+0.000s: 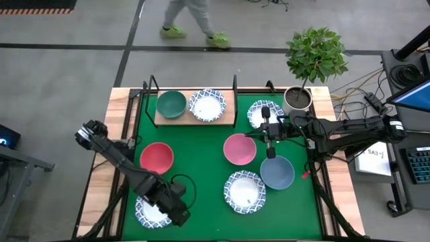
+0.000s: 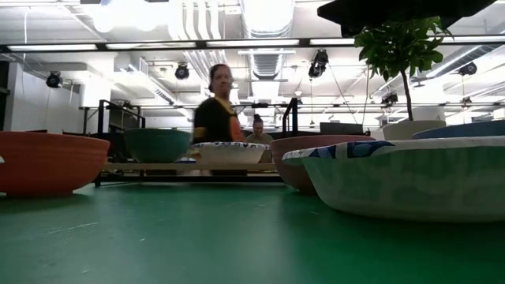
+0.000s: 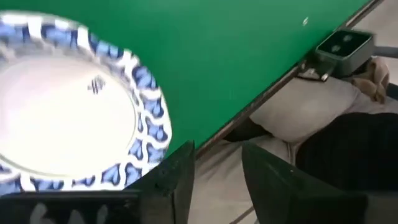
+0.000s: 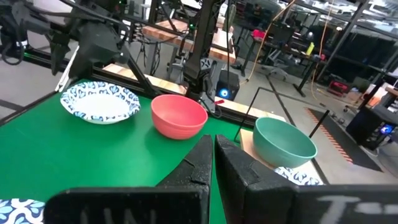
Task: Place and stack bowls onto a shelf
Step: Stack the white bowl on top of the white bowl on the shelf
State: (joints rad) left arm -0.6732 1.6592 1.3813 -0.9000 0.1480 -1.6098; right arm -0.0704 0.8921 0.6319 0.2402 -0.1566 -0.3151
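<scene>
A green mat is spread over the wooden table; on the shelf at its far edge a dark green bowl and a patterned bowl are set side by side, with six more bowls scattered on the mat. The left gripper is seen with fingers parted and empty beside a patterned bowl at the near left corner, while the right gripper is held closed and empty above the mat. A potted plant is stood at the far right corner, and a person is seen in the strip-lit room behind.

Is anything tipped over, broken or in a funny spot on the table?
Nothing is tipped, spilled or broken. Nothing is in an odd spot either: the patterned bowl under the left gripper sits flat on the green mat, clear of the near edge. The other bowls sit upright, two already on the shelf.
</scene>
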